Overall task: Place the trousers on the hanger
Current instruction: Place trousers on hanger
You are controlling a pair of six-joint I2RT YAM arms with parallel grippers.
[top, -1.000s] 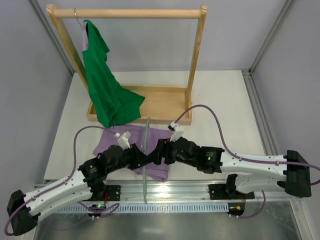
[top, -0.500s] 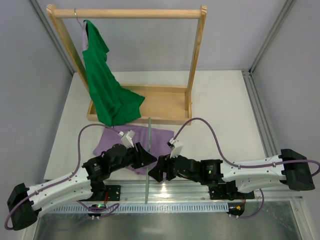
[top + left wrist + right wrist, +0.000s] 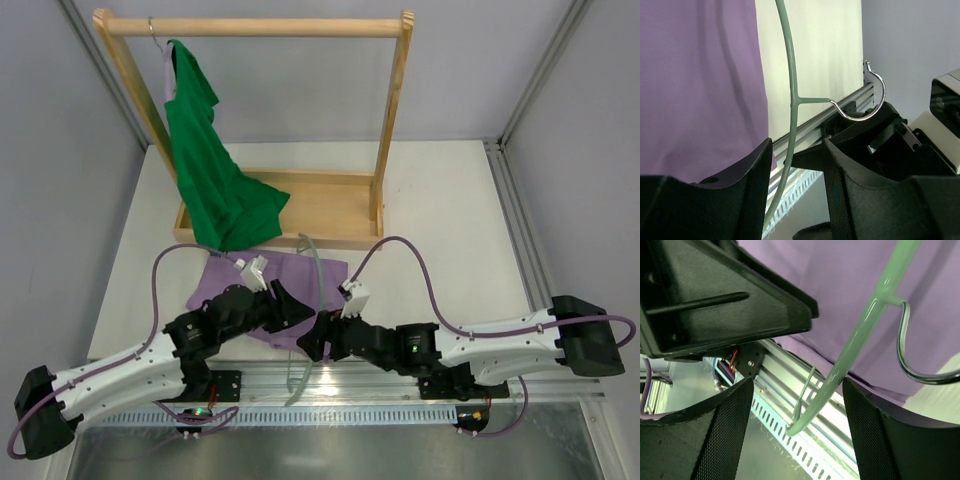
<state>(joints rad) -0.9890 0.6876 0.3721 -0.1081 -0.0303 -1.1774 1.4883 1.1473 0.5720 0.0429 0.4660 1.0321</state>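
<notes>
Lilac trousers (image 3: 215,285) hide beneath left end effector (image 3: 795,147) and right end effector (image 3: 797,387) (right one spread round hanger (image 3: 788,60)).

You have the soft lilac-purple fabric trousers (image 3: 700,75) lying on the white table (image 3: 440,200), just in front of the tray of the wooden clothes rack (image 3: 390,120). The thin grey-green plastic hanger (image 3: 790,65) runs front to back over their right part. Your left gripper (image 3: 795,165) is on its left and your right gripper (image 3: 797,395) on its right, with the hanger between the right gripper's fingers. The dark green T-shirt (image 3: 205,180) hangs at the rack's left end, behind the trousers.
</notes>
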